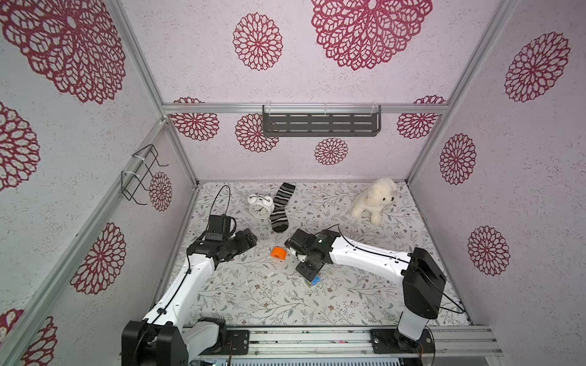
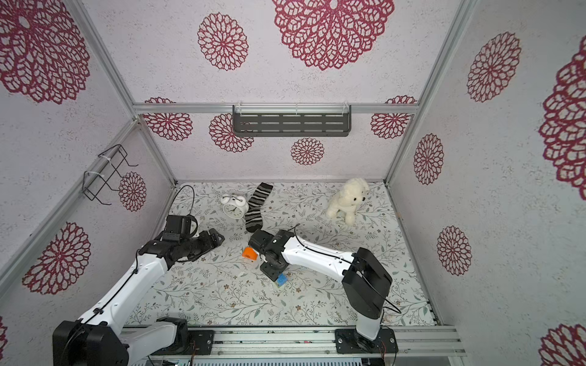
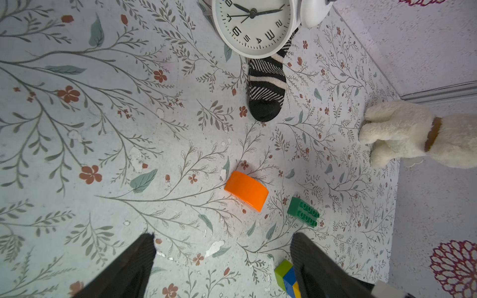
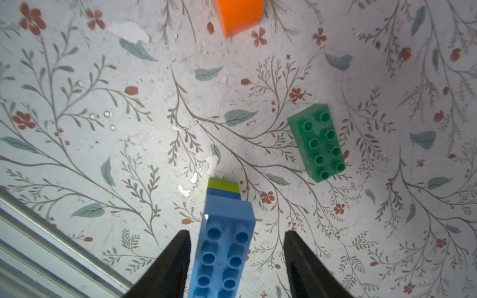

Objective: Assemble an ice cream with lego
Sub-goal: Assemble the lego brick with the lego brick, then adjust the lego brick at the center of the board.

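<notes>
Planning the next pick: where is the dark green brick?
Right wrist view: the dark green brick lies studs up on the floral mat, apart from the orange half-round brick and the light-blue-topped stack.

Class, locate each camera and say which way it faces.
Both top views: high at the front, looking down at table; left arm, right arm show.
Left wrist: left arm, facing orange brick, alarm clock; open left gripper shows.
Right wrist: right arm, over light-blue brick; open right gripper shows.
Wrist views share orange brick, green brick.
</notes>
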